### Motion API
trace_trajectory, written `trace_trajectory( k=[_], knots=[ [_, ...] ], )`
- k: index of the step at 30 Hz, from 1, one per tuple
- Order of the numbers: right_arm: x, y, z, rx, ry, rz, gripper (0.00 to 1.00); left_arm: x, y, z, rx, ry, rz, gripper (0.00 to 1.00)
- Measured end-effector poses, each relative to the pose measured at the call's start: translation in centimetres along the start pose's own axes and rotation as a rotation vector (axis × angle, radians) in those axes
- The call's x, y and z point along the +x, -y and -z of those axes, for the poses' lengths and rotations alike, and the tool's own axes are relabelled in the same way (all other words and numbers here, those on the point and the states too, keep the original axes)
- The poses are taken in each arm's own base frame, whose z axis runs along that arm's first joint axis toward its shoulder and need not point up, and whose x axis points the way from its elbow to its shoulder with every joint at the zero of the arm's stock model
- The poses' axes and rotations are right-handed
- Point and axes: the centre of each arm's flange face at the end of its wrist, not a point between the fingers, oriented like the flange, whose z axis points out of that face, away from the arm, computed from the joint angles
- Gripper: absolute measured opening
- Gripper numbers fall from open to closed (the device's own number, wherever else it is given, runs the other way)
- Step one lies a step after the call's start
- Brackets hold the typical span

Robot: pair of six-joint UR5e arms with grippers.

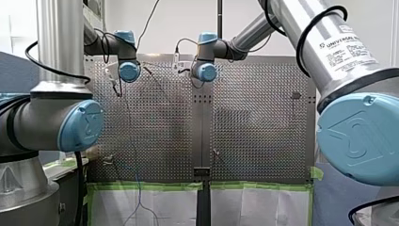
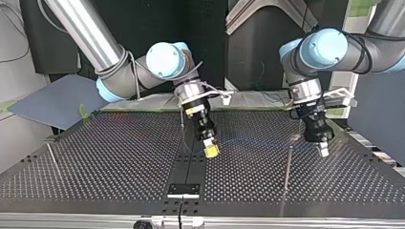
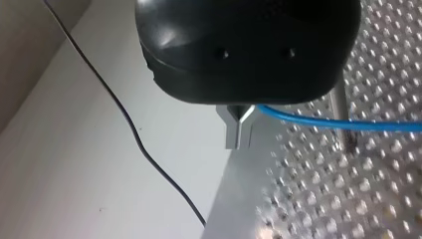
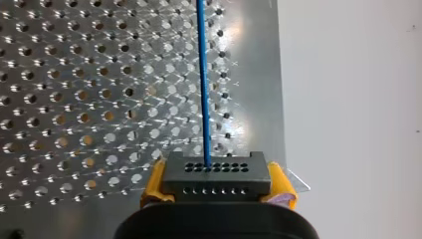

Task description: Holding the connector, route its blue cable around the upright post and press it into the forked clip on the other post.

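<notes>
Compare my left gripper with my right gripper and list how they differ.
My right gripper has yellow pads; my left gripper shows bare metal fingers. The right clamps the black connector; the left pinches the blue cable itself. In the top view the right hangs over the dark middle strip, the left beside a thin upright post. Both are shut, with black bodies.

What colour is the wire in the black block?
Blue. The cable leaving the connector shows best in the right wrist view.
</notes>
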Motion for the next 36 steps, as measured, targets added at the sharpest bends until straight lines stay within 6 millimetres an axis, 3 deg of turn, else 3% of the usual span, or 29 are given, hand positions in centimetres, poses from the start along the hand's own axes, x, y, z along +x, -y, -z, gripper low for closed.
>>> trace_trajectory(
  k=[8,13,17,27,36],
  knots=[
    [0.8,-0.5,-0.7,-0.005,-0.023,0.000,0.00,-0.8,-1.5,-3.2,0.027,0.022,0.013,0.00],
    [1.1,-0.6,-0.9,-0.006,-0.034,0.000,0.00,0.3,-2.1,-4.6,0.057,0.000,0.021,0.00],
    [1.2,-0.7,-1.0,-0.006,-0.039,0.001,0.00,1.1,-2.5,-5.4,0.078,-0.019,0.021,0.00],
    [1.3,-1.2,-1.4,-0.008,-0.056,0.001,0.00,0.7,-3.6,-7.1,0.097,-0.013,0.071,0.00],
    [0.0,-2.4,-1.7,-0.020,-0.047,0.002,0.00,4.3,-4.8,-8.3,0.121,-0.088,0.071,0.00]
  ],
)
